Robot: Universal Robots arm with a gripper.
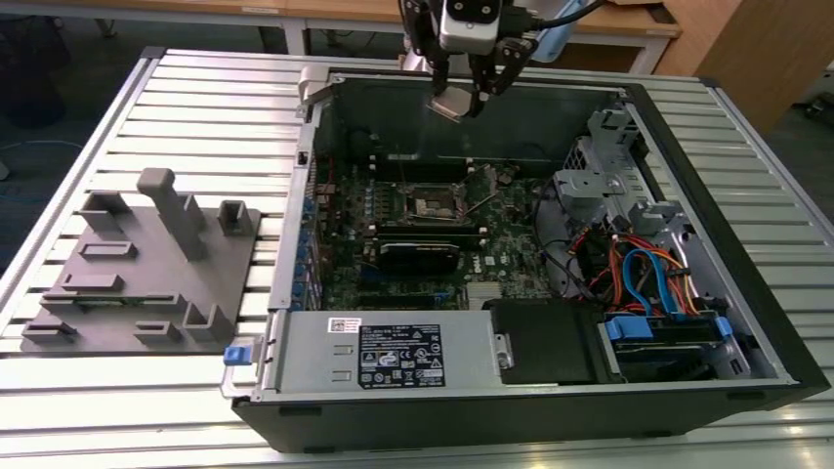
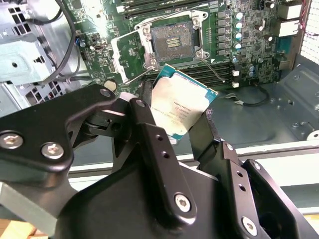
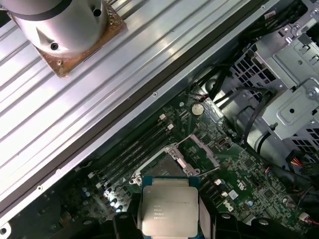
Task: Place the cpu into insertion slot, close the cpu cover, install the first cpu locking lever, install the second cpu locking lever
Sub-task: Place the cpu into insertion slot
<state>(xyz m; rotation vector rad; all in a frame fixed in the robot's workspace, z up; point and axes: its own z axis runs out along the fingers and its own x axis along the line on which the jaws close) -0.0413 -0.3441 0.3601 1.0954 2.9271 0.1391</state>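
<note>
- My gripper (image 1: 459,102) hangs over the far wall of the open computer case (image 1: 729,244), well above the green board (image 1: 342,249).
- It is clamped on the cpu (image 1: 452,106): in both wrist views a black finger presses each of two opposite edges of the chip, with the silver-tan top facing the cameras.
- In the second wrist view the cpu (image 2: 183,102) sits between the fingertips of the gripper (image 2: 175,108) and is tilted, one corner pointing toward the board.
- In the first wrist view the cpu (image 3: 169,211) sits squarely in the gripper (image 3: 169,221), and one of its edges overlaps the near side of the socket below.
- The insertion slot (image 1: 432,203) lies apart from the chip, lower down on the board; nothing sits in it, and its dark contact field is exposed in the second wrist view (image 2: 173,42).
- The cpu cover (image 2: 127,53) is swung open and lies beside the slot; a thin lever rod (image 2: 135,77) stands away from the socket's corner.
- The long memory slots (image 3: 134,149) run just beside the socket.
- In the exterior view a black card (image 1: 417,256) lies near the slot, and a grey fixture block (image 1: 144,274) rests on the slatted table (image 1: 195,107) at the exterior view's left, outside the case.
</note>
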